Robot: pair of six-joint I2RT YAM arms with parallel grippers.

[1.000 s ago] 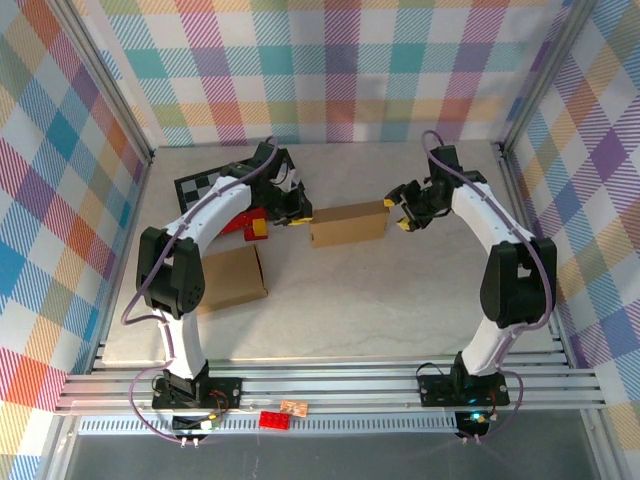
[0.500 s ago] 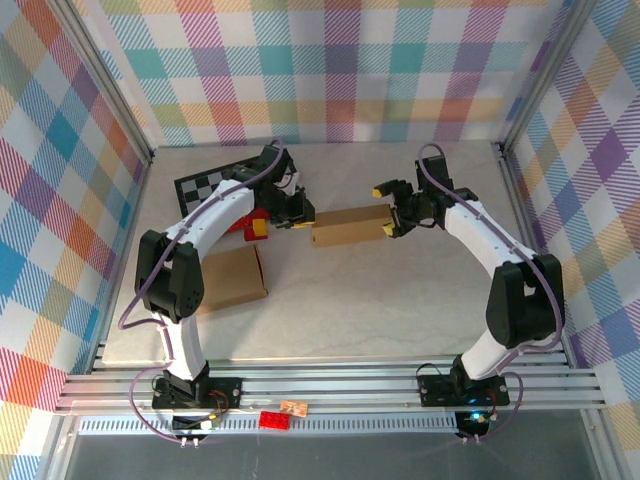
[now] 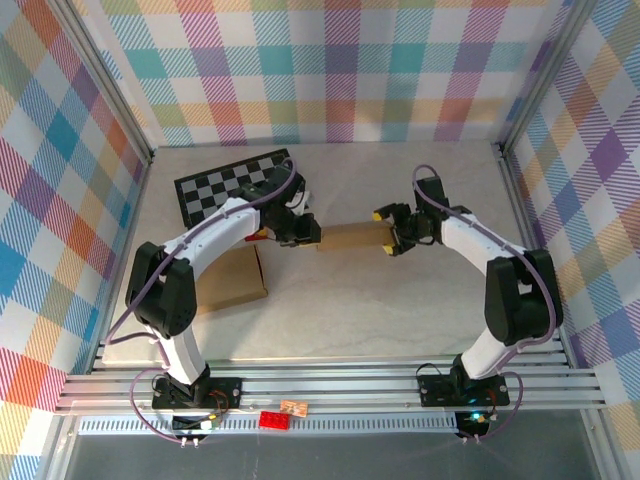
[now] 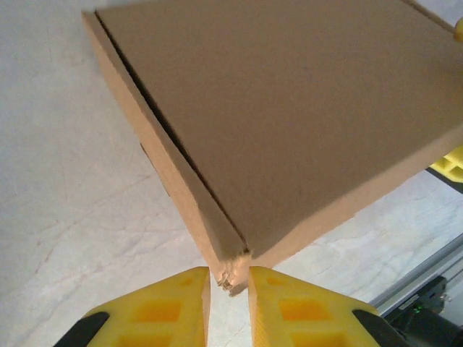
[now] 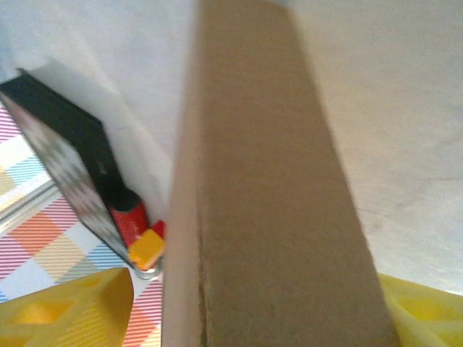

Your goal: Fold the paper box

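Note:
The brown paper box (image 3: 350,237) sits in the middle of the table between my two grippers. My left gripper (image 3: 306,233) is at its left end, and in the left wrist view the yellow fingers (image 4: 163,307) are shut on a crumpled corner of the box (image 4: 289,123). My right gripper (image 3: 388,232) straddles the box's right end. In the right wrist view the box (image 5: 275,217) runs between the jaws of that gripper (image 5: 257,289), with a gap showing beside the left finger (image 5: 72,311), so it stands open.
A second flat cardboard piece (image 3: 232,278) lies at the left, near the left arm. A black-and-white checkerboard (image 3: 232,180) lies at the back left, with a red and yellow object (image 5: 134,224) beside it. Plaid walls enclose the table.
The box has shifted a little toward the near side, with the left gripper following to the right and uncovering the checkerboard. The right gripper moved in over the box's right end, its jaws wider.

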